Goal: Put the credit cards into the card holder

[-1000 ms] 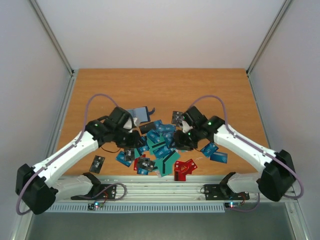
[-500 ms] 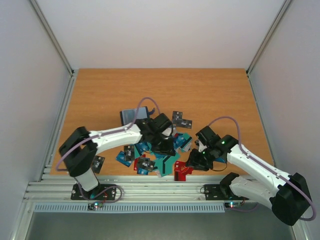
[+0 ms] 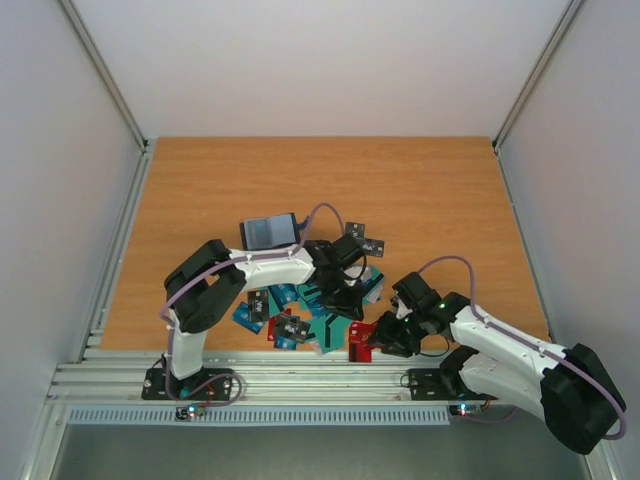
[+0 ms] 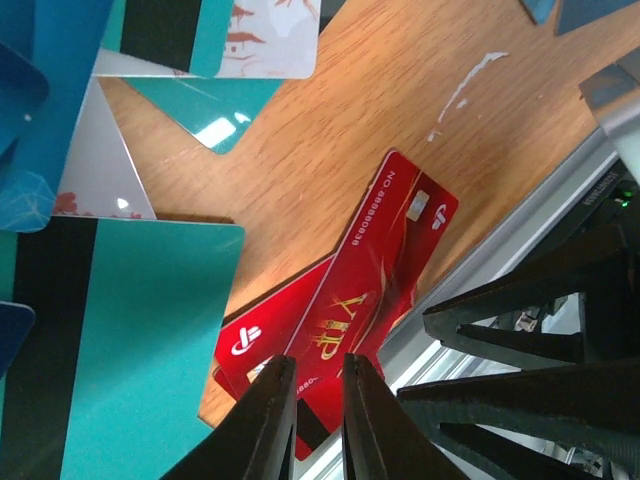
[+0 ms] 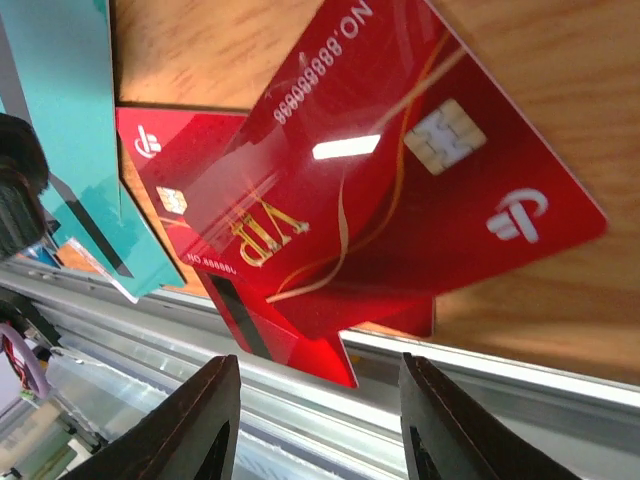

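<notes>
the right pincer [image 5: 318, 368] stands about half open with nothing between its fingers, low over the red cards [image 5: 400, 170]. these lie overlapped right under it at the table's near edge, and one corner seems to jut over the metal rail [image 5: 470, 385]. the left pincer [image 4: 320, 362] has its fingers drawn almost together, only a thin slit between them, gripping nothing. the same red cards lie just ahead of its tips, with teal cards [image 4: 140, 340] to one side. from above, both pincers sit near each other at the near side of the card pile [image 3: 325, 328]. the card holder [image 3: 270, 232] lies open on the wood beyond the left pincer, across the pile and well apart from the right one. whether a card is in it i cannot tell. i judge the step in hand to be picking a red card. the next move calls for the right pincer to drop, bite the overhanging edge, lift, and carry the card past the pile to the holder.
</notes>
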